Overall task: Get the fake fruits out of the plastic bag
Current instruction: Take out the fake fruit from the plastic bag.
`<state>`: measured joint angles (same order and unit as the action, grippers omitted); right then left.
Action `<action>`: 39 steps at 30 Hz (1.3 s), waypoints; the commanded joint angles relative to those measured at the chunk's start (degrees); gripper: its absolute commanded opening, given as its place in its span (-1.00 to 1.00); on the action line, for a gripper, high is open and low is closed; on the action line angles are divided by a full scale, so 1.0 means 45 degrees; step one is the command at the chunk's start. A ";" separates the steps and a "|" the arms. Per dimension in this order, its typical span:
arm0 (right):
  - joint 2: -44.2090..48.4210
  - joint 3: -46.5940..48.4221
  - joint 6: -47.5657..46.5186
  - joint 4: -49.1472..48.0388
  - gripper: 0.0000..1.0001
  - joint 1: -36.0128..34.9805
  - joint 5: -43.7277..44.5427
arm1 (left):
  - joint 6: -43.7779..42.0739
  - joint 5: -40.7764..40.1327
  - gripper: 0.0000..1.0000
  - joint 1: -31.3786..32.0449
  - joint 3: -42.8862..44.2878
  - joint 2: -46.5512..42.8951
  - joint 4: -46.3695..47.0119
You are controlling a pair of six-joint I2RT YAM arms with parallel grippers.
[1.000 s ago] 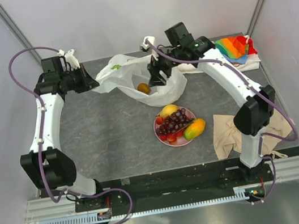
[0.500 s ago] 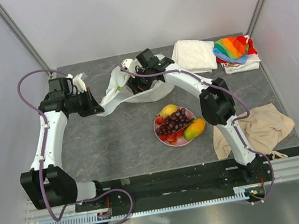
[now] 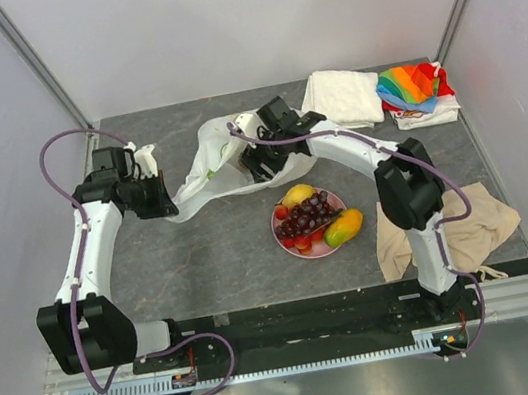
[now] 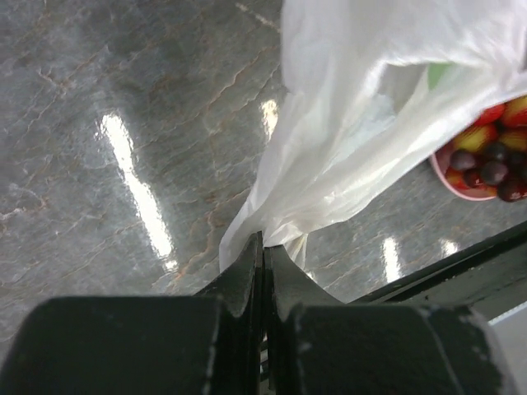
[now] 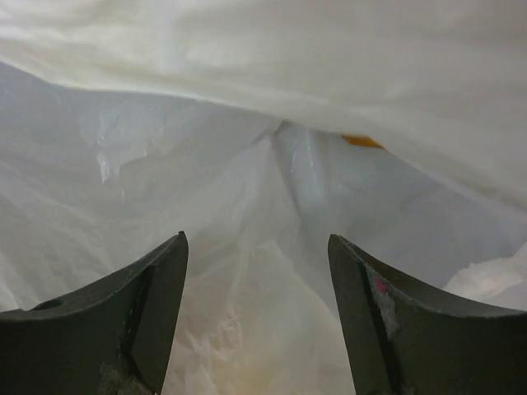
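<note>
The translucent white plastic bag (image 3: 205, 157) lies crumpled at the back middle of the table. My left gripper (image 3: 166, 206) is shut on its near-left edge, and the plastic (image 4: 354, 123) fans away from the pinched jaws (image 4: 263, 243). My right gripper (image 3: 252, 164) reaches into the bag's mouth from the right. It stands open (image 5: 257, 239) with only plastic film around it. A small orange sliver (image 5: 362, 141) shows behind a fold ahead. A lemon (image 3: 296, 195), grapes (image 3: 306, 216), a mango (image 3: 343, 228) and red cherries (image 3: 297, 244) lie on the pink plate (image 3: 281, 234).
A folded white cloth (image 3: 343, 95) and a rainbow cloth (image 3: 411, 87) lie at the back right. A beige cloth (image 3: 466, 224) lies at the near right beside the right arm's base. Grey walls close in the table's sides. The plate's rim (image 4: 461, 188) sits near the bag.
The right arm has swung down and left, putting its gripper into the bag's mouth. The left gripper has drawn the bag's edge nearer. The orange seen inside the bag from above is now covered.
</note>
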<state>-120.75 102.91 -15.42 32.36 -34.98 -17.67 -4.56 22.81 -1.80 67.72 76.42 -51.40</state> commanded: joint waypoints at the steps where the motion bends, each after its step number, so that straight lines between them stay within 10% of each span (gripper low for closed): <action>1: 0.1852 -0.1267 -0.0147 -0.1504 0.56 -0.0039 0.0080 | -0.1212 -0.0537 -0.97 0.0010 -0.0595 -0.0400 -0.0415; 19: -0.3340 0.2851 0.1083 -0.3148 0.68 -0.0117 0.2325 | -0.1683 -0.0791 -0.96 0.0069 -0.1221 -0.0635 0.0484; 39: -0.6095 0.5410 0.2957 -0.5002 0.77 -0.0546 0.0567 | -0.1272 -0.0752 -0.97 0.0244 -0.1651 -0.0557 0.0738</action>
<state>-144.81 123.44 -5.21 12.91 -36.56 -14.04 -10.13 19.53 -0.84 59.66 74.11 -49.19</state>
